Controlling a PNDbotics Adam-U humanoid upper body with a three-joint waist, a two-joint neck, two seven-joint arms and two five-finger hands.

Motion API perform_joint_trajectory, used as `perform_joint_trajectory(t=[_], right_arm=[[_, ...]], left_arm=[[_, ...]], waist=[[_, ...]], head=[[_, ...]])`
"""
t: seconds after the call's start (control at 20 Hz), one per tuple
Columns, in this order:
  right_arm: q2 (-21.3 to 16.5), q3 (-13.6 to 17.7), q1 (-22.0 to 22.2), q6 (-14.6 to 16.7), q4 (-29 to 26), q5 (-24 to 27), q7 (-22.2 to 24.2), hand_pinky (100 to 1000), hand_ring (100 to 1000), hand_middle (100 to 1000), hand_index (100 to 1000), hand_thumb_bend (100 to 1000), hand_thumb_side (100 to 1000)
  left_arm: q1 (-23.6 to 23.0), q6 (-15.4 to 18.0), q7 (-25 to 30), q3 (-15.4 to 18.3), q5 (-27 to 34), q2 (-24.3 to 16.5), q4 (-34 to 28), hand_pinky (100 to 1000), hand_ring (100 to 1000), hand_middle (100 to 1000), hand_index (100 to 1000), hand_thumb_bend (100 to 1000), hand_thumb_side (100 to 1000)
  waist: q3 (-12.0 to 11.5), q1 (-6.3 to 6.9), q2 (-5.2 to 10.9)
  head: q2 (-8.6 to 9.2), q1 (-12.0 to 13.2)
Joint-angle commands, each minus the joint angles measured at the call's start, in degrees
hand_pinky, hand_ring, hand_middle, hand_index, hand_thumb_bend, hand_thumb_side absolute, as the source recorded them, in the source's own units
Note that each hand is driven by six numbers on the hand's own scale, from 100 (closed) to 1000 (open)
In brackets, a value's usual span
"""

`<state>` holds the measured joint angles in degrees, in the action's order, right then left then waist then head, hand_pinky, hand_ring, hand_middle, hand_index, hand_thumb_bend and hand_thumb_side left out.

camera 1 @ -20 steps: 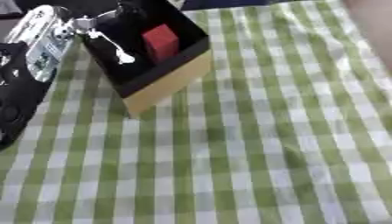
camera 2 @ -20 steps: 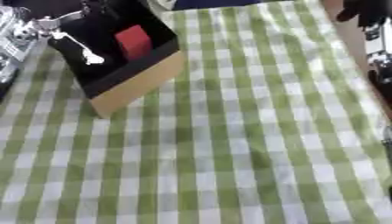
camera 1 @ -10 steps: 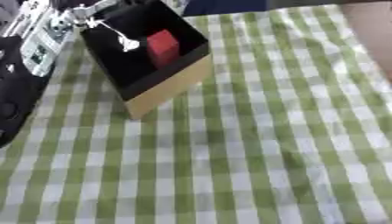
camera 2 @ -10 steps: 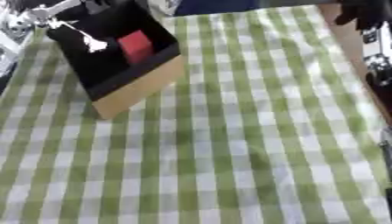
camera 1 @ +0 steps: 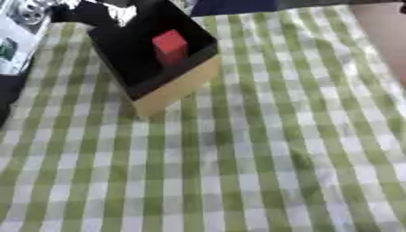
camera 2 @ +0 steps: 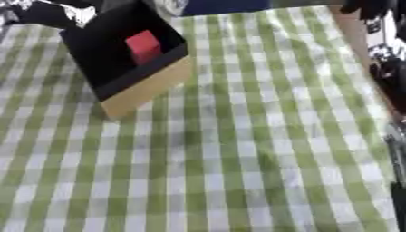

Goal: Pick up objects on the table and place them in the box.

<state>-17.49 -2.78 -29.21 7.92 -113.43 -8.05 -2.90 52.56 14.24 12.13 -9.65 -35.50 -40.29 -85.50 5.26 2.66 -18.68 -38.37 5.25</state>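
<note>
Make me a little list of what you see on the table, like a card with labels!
surface: table under a green and white checked cloth
box: black inside, tan outside, standing at the far left of the cloth
in the box: a red block
loose things on the cloth: none that show
left arm: black, at the far left corner by the box; hand cannot be made out
right arm: dark parts along the right edge; hand cannot be made out

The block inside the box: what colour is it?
Red. The block lies in the black-lined box, clearest in the left eye view.
</note>
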Motion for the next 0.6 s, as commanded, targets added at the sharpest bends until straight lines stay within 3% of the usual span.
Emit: perform_joint_trajectory(t=[0.05,0.1,0.15,0.4,0.6], right_arm=[[-0.45,0.59,-0.76,0.39,-1.16,-0.49,-0.16,793,768,493,681,100,673],[-0.44,0.57,-0.78,0.41,-1.16,-0.53,-0.18,793,768,493,681,100,673],[-0.41,0.59,-0.83,0.44,-1.16,-0.57,-0.21,794,767,494,682,100,670],[-0.18,1.09,-1.24,0.86,-1.16,-0.97,-1.08,796,769,498,684,100,668],[0.02,0.91,-1.3,0.97,-1.16,-0.98,-1.29,796,769,498,684,100,668]], left_arm=[[-2.02,1.0,-3.03,2.15,3.04,-2.92,-5.38,507,679,692,797,162,411],[-3.03,0.76,-3.88,2.25,3.9,-3.29,-6.76,507,679,692,797,162,411],[-3.95,0.27,-4.73,2.32,4.74,-3.53,-8.14,452,636,675,787,113,436],[-10.68,-0.61,-9.14,5.32,9.16,-0.35,-15.31,482,645,664,775,100,429],[-16.56,-1.89,-12.77,5.98,12.78,-0.56,-21.2,482,645,664,775,100,429]], waist=[[-0.15,-0.18,1.48],[-0.14,-0.18,1.49],[-0.21,-0.24,1.46],[-1.37,-0.95,1.4],[-1.14,-1.03,1.59]], head=[[-0.58,-0.44],[-0.59,-0.42],[-0.54,-0.53],[-0.53,-1.54],[-0.76,-1.24]])
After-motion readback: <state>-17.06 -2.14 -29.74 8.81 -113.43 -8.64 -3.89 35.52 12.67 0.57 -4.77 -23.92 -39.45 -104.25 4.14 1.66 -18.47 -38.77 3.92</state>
